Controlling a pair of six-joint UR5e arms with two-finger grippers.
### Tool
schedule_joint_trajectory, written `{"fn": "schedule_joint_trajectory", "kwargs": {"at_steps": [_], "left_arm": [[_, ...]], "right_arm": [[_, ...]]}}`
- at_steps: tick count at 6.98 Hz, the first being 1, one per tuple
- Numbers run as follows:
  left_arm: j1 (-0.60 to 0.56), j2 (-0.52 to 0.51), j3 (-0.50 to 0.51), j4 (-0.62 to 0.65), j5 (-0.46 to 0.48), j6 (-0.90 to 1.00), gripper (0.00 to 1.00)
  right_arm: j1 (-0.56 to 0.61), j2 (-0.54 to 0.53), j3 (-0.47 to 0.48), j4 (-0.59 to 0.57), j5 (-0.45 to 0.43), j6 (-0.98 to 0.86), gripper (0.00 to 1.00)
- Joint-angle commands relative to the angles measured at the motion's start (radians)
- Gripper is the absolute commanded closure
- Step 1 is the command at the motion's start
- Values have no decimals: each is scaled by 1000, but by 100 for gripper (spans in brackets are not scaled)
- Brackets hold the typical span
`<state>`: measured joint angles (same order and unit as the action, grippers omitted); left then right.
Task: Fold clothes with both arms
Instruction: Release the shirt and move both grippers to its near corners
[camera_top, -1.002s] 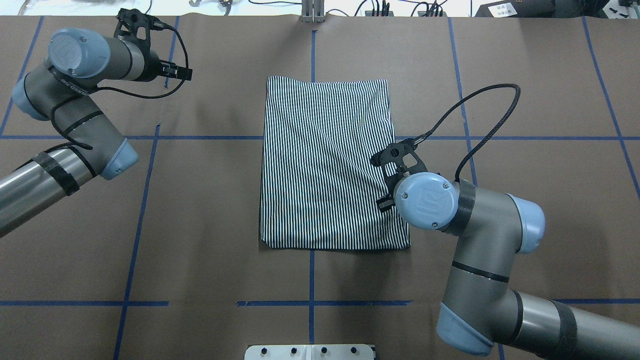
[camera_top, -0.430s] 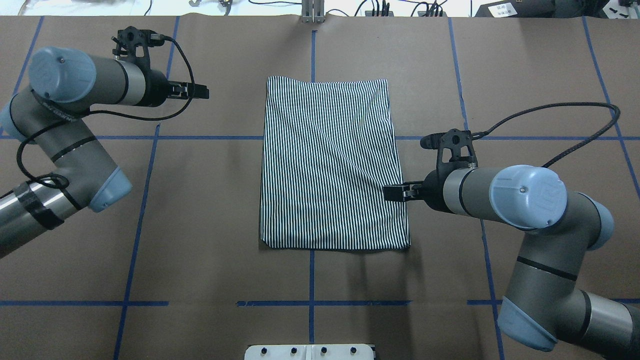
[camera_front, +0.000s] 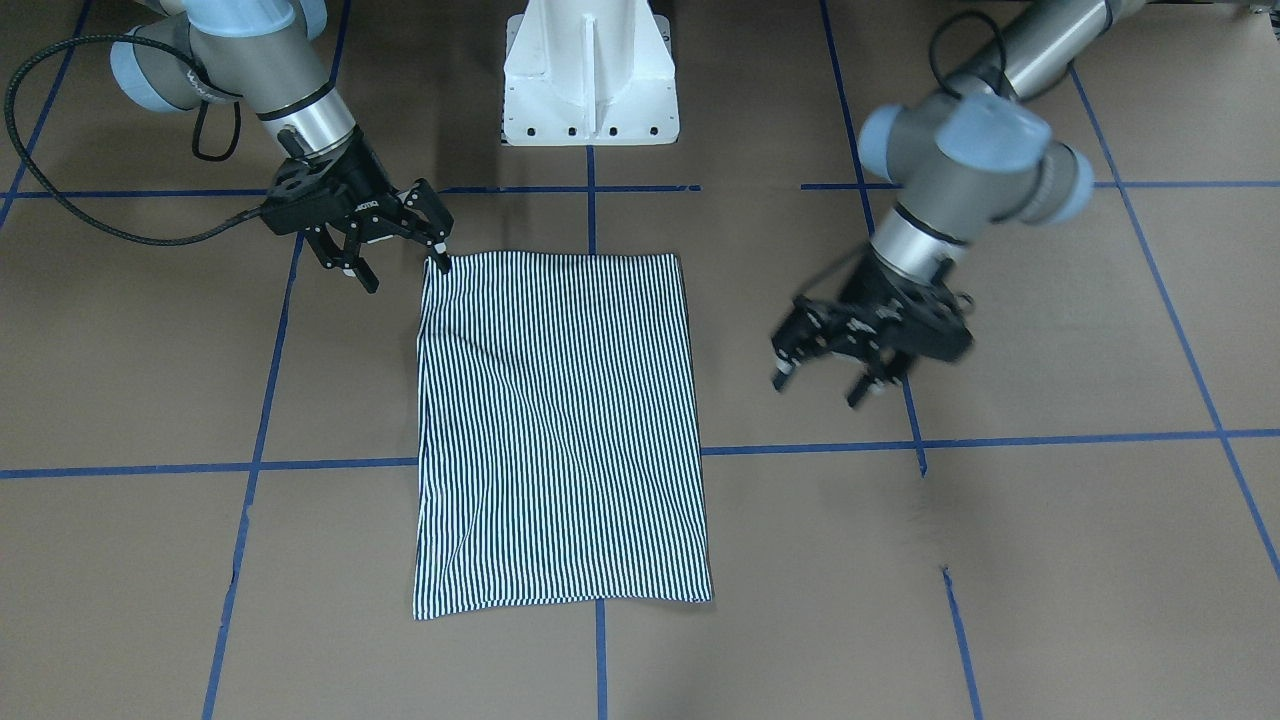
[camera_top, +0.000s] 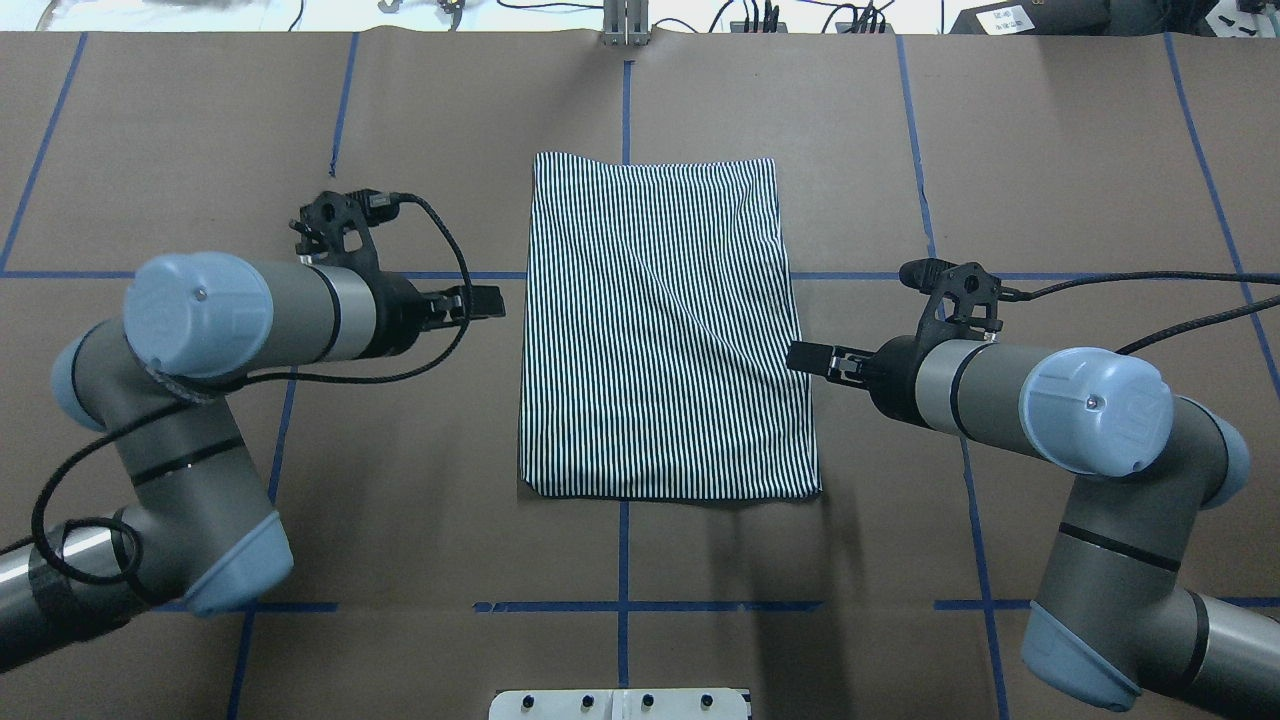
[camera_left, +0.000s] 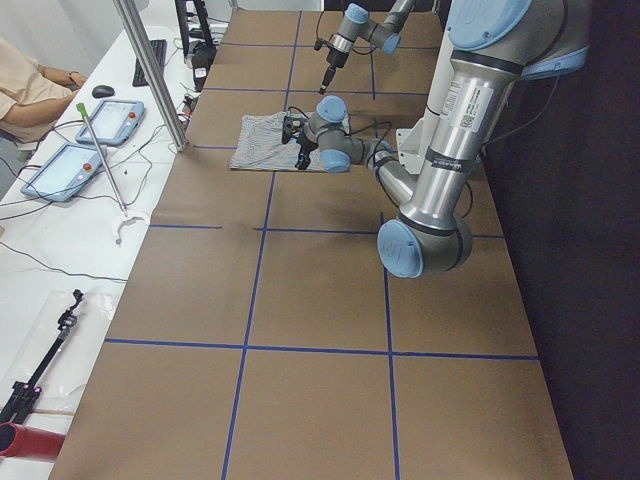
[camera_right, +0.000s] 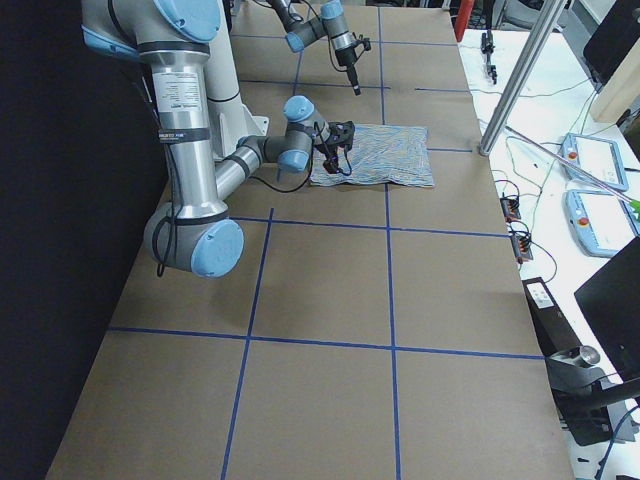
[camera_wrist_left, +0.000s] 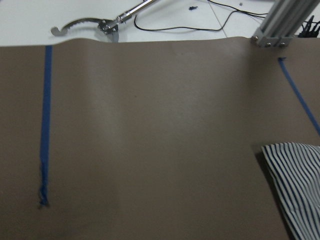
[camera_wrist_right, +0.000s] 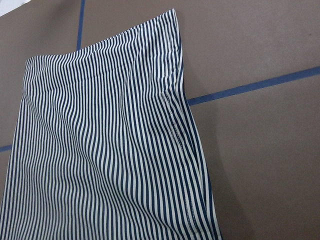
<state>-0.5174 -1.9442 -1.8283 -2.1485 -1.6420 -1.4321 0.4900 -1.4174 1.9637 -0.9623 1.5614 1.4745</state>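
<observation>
No legible txt, labels or nos. in any view.

L silver-grey jointed tube arm w/ light blue joint caps (camera_top: 240, 320): elbow bent, forearm approx level, wrist pointing at the L edge of the navy-and-white striped cloth (camera_top: 660, 330). L black two-finger gripper (camera_top: 492, 300) sits just beside that edge, clear of the cloth; fingers spread apart in the front view, slightly blurred. R silver-grey jointed tube arm w/ light blue joint caps (camera_top: 1010, 395) mirrors it from the cloth's R side. R black two-finger gripper (camera_top: 798, 354) is at the cloth's R edge, fingers spread too. Contact w/ cloth: none.
</observation>
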Motion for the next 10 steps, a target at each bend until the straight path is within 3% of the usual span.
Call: {"fn": "schedule_joint_trajectory", "kwargs": {"at_steps": [1,3,10], "left_arm": [[172,2,-20,33,147,-172,0],[218,-10,35,35,162,-249,38],[218,-25,90,27,160,-251,41]], "right_arm": [[-2,3,-5,2,-9,24,0],[-2,5,-5,2,-24,24,0],[-2,3,-8,2,-26,26,0]]}}
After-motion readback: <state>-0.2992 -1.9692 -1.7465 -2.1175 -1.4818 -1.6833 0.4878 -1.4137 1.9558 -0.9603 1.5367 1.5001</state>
